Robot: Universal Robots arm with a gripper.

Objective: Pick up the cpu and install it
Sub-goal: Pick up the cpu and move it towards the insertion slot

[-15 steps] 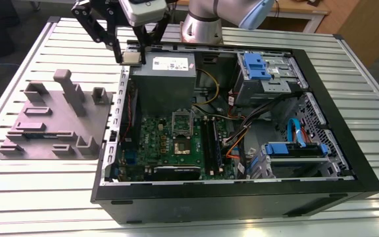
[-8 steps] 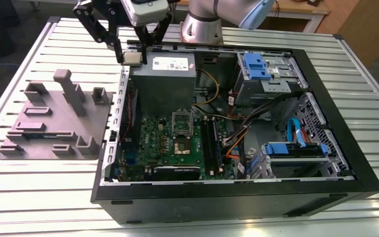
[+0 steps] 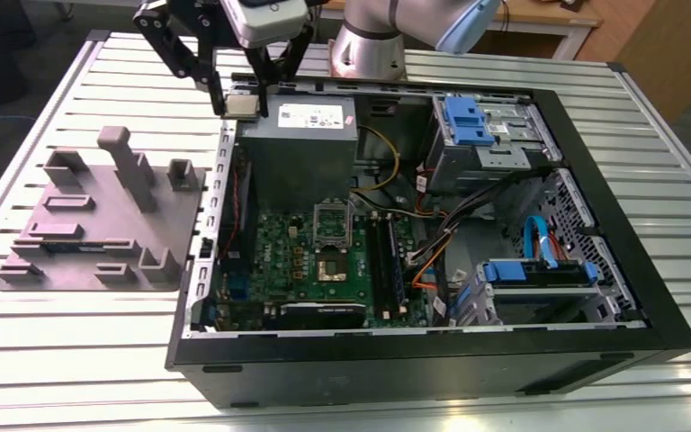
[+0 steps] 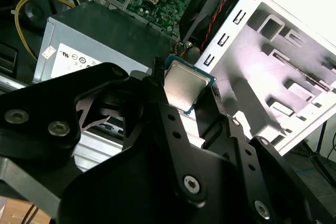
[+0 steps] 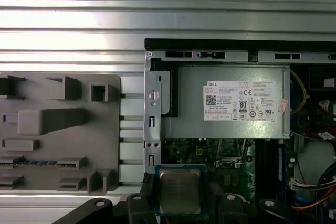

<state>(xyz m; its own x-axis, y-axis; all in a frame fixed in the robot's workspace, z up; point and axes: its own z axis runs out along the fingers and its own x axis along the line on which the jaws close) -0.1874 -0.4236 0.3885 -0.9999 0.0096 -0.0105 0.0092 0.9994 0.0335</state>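
The cpu (image 3: 241, 105), a small square chip with a silvery metal top, hangs above the back left corner of the open computer case (image 3: 633, 225), and my gripper (image 3: 241, 109) is shut on it. Both wrist views show the chip (image 4: 185, 85) (image 5: 180, 190) clamped between the black fingers (image 4: 157, 103), its metal top towards the camera. The metal-framed socket (image 3: 331, 261) with a dark centre lies on the green motherboard (image 3: 285, 247), well in front of and below the chip.
A grey moulded tray (image 3: 94, 225) stands on the slatted table (image 3: 58, 342) at the exterior view's left of the case. Under the gripper sits the grey power supply box (image 3: 298, 144) with a white label. Cables and blue drive bays (image 3: 484, 121) fill the case's right half.
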